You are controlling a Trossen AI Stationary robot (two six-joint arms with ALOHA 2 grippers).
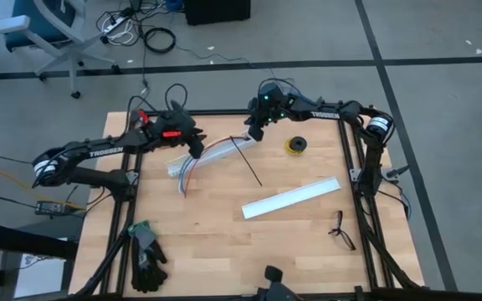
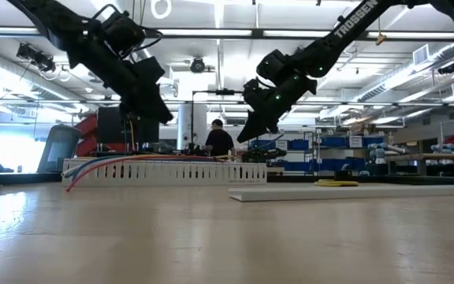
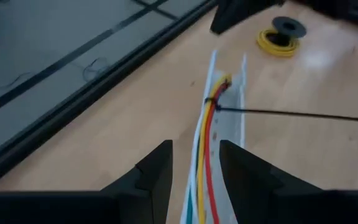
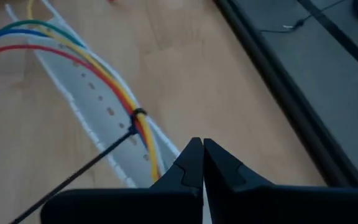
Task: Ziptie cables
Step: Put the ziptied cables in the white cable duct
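Observation:
The cables (image 4: 73, 59), red, orange, yellow, green and blue wires, lie along a white slotted channel (image 1: 203, 157) at the table's far middle. The black ziptie is looped round them near their right end (image 4: 138, 114). Its long tail (image 1: 248, 163) sticks up off the wood, running toward the near right. My left gripper (image 3: 194, 168) hangs open above the channel's left part, clear of the wires, with the wires showing beyond the gap between its fingers. My right gripper (image 4: 202, 158) is shut on nothing and hovers above the channel's right end.
A yellow wire spool (image 1: 296, 146) sits at the far right. A second white channel (image 1: 291, 198) lies aslant right of centre. There is a small black forked object (image 1: 340, 230) near the right edge and a pair of gloves (image 1: 145, 255) at the near left corner.

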